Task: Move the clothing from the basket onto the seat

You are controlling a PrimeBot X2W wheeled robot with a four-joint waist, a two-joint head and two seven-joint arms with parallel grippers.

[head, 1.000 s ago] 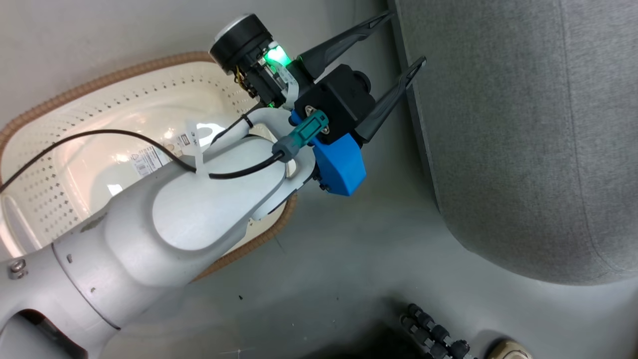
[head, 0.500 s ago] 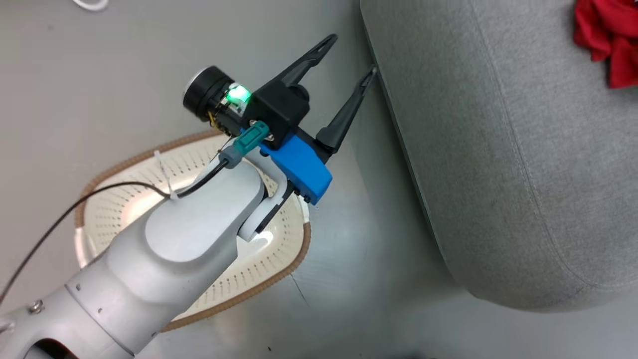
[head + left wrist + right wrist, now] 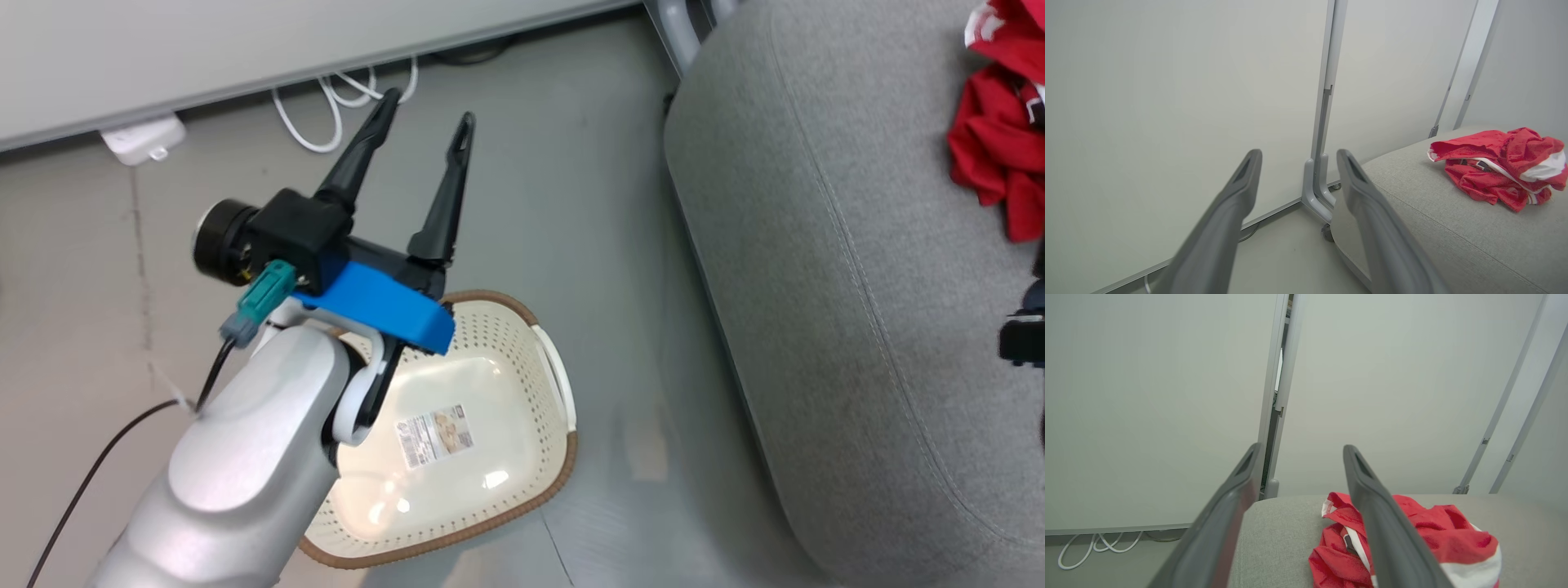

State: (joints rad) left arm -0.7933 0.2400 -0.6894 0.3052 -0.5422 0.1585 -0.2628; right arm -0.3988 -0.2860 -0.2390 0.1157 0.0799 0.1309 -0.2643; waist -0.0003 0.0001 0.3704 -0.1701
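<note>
Already finding the clothing (image 3: 1000, 155) out of the basket and lying in one crumpled red heap with white trim toward the far right of the seat (image 3: 857, 286), well in from its left edge and rounded corner. Judging that as dropping rather than laying out: bunching, folding over itself, sitting far enough onto the cushion not to be sliding off. Seeing the basket (image 3: 510, 335) standing on the floor (image 3: 588, 204) just beside the seat's left edge, carrying nothing but the paper label (image 3: 435, 436) on its bottom, and so reckoning the moving as good as done. Holding the left gripper (image 3: 428, 109) raised above the basket's far rim, fingers spread and grasping nothing, pointing toward the wall panel (image 3: 245, 57) and the white cable (image 3: 343, 106) looping at its foot; probably hanging there to keep clear of the basket, not reaching for anything. Keeping the right gripper (image 3: 1302, 448) above the seat too, looking along the cushion past the heap, fingers likewise parted and empty; one finger crossing in front of the fabric in the right wrist view, though seemingly hovering apart from it. Not managing to tell two garments apart within the heap, nor to read any lettering beyond scraps of black. Losing part of the clothing past the right edge of the head view, and the basket's near left side behind the pale forearm (image 3: 245, 457). Failing to name the dark block (image 3: 1024, 339) at that view's right edge, cut off as it is.
</note>
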